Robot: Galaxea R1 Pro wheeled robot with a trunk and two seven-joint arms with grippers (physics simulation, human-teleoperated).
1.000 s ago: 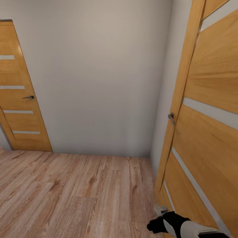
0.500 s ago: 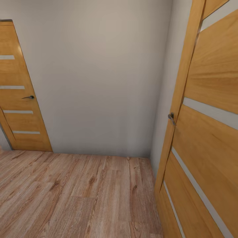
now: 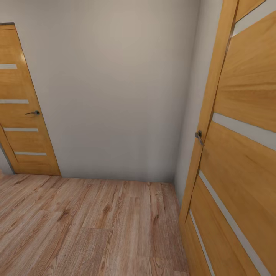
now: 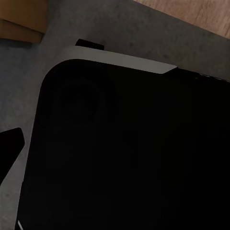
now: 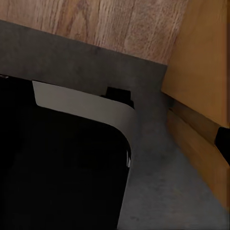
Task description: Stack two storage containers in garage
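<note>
The two storage containers are out of view. In the head view I face a pale wall (image 3: 115,96) across light wood-plank flooring (image 3: 84,226). Both wrist views look down on my own black base (image 4: 124,158) (image 5: 57,172), which stands on a dark grey rough surface (image 4: 143,33) (image 5: 163,182). That grey surface meets wood planks (image 5: 110,24) along a straight line. A dark finger (image 4: 8,149) juts in at the edge of the left wrist view, and another dark finger (image 5: 223,139) shows at the edge of the right wrist view. Nothing is held in sight.
An orange wooden door (image 3: 237,153) with pale stripes and a metal handle (image 3: 198,136) stands open close on my right. A like door (image 3: 19,111) is shut at the far left. The open door's lower edge (image 5: 201,120) lies close beside my base.
One second ago my black-and-white right arm showed at the head view's lower right beside the open door; it has since dropped out of that view. The room has not shifted.
</note>
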